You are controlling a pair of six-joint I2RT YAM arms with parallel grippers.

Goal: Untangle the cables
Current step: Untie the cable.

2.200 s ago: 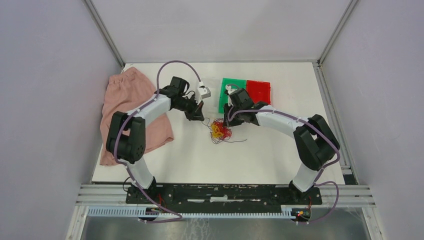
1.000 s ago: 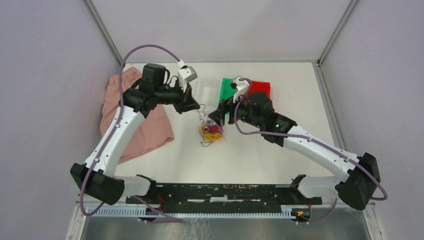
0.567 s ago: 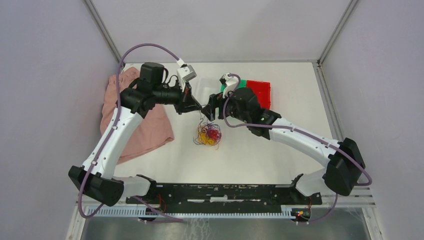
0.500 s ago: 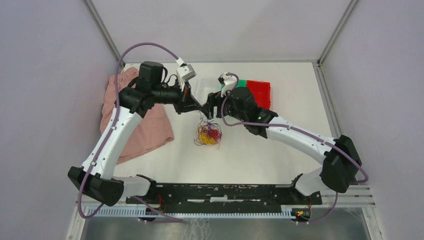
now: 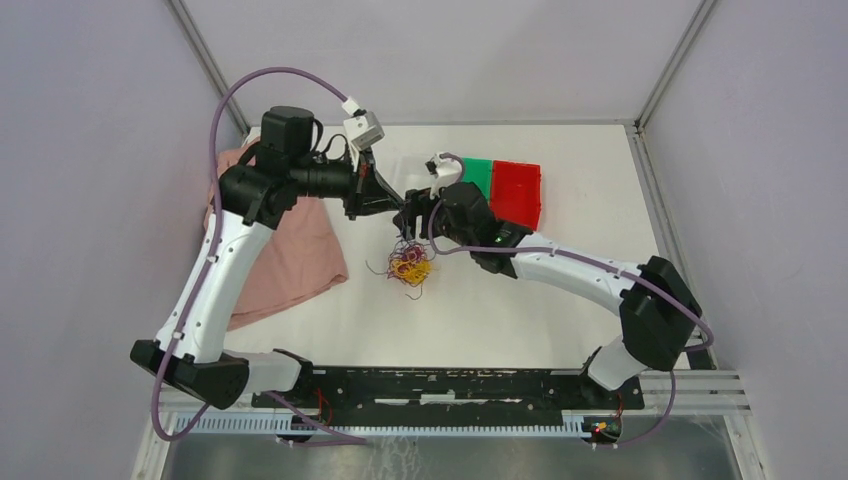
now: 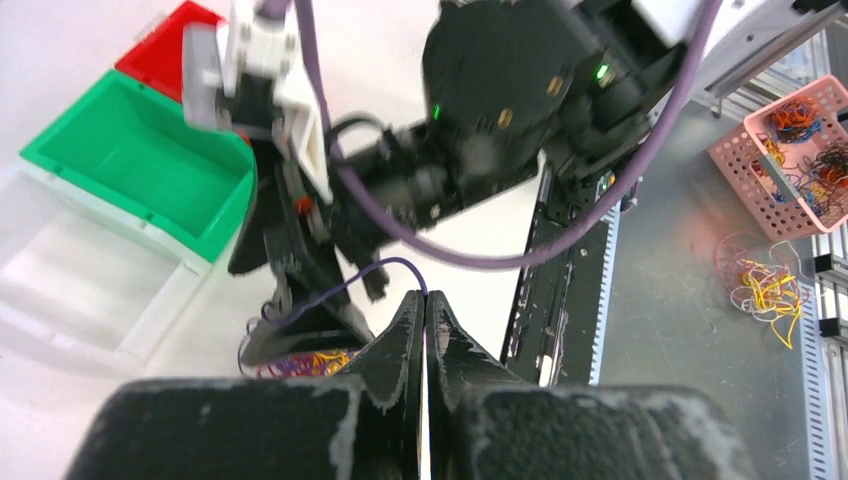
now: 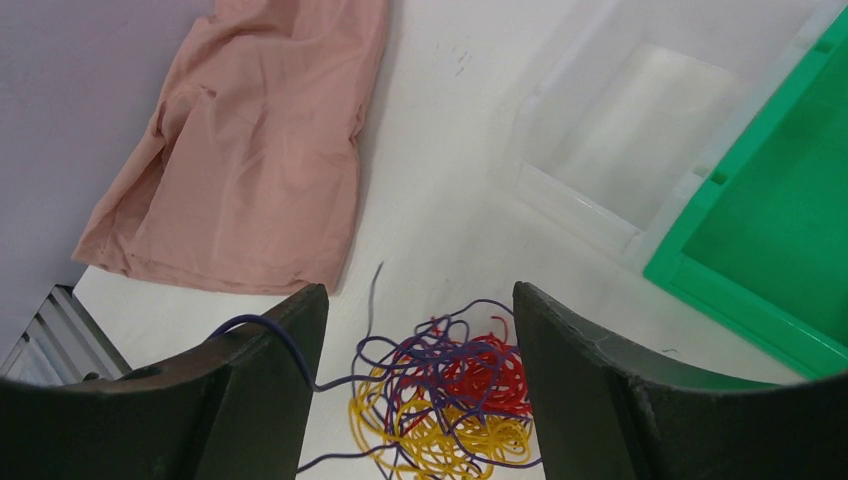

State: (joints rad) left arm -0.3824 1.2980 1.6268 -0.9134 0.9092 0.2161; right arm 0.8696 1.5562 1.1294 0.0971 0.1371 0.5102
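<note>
The cables (image 5: pixel 408 266) hang in a hand-sized tangle of red, yellow and purple wires above the white table. My left gripper (image 5: pixel 394 204) hangs above the tangle, shut on one purple cable (image 6: pixel 340 287) that loops down to the heap. In the left wrist view the jaws (image 6: pixel 425 298) are pressed together with that strand coming out at the tips. My right gripper (image 5: pixel 409 222) hovers just right of it, open. From the right wrist, the tangle (image 7: pixel 470 395) hangs below, between the wide-spread fingers (image 7: pixel 300 330). The purple strand crosses the left finger.
A pink cloth (image 5: pixel 272 240) covers the table's left side. A clear bin (image 7: pixel 640 110), a green bin (image 5: pixel 478 172) and a red bin (image 5: pixel 517 190) stand in a row at the back. Beyond the table's near rail, a pink basket (image 6: pixel 790 150) holds more wires.
The right gripper has moved left, to just over the tangle and close to the left gripper. The left arm rose with the purple strand. The heap shifted slightly left.
</note>
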